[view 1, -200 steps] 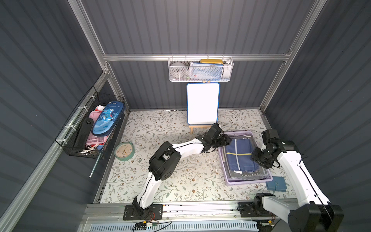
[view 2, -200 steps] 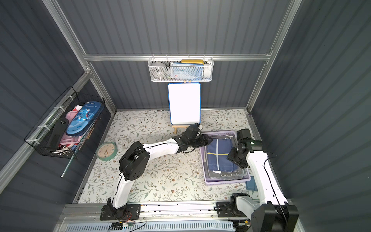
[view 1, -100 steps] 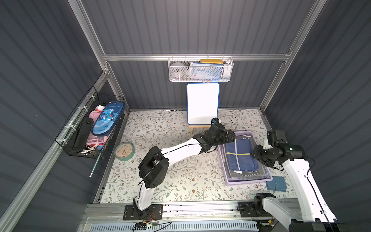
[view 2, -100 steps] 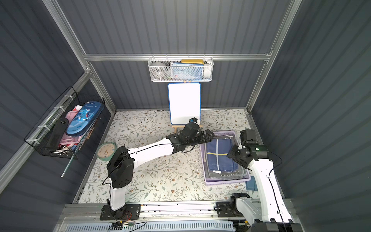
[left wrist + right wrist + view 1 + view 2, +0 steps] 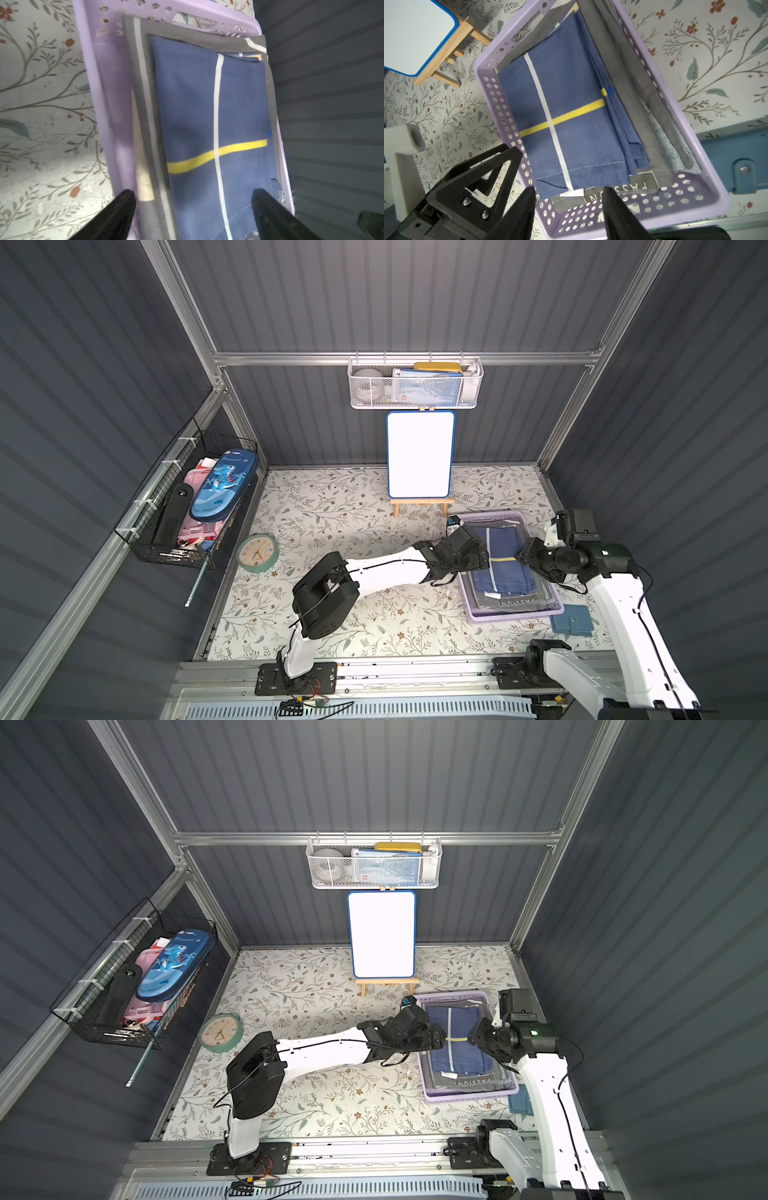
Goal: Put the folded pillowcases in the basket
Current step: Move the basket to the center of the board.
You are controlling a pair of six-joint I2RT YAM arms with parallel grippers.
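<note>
In the shallow lilac perforated plastic basket [image 5: 99, 62], folded blue fabric pillowcase [image 5: 193, 99] with white and yellow stripes, left gripper [image 5: 193, 192] and right gripper [image 5: 568, 188] above, fingers apart, empty.

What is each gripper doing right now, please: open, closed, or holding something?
Left gripper: open, holding nothing, above the pillowcase in the basket.
Right gripper: open, holding nothing.

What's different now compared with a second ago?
The left gripper slid along the side of the lilac basket, from its far corner toward the robot. The right arm swung outward while the right gripper stayed by the opposite side. Both grippers are open, holding nothing. The folded blue pillowcase lies in the basket as before; nothing else moved.
</note>
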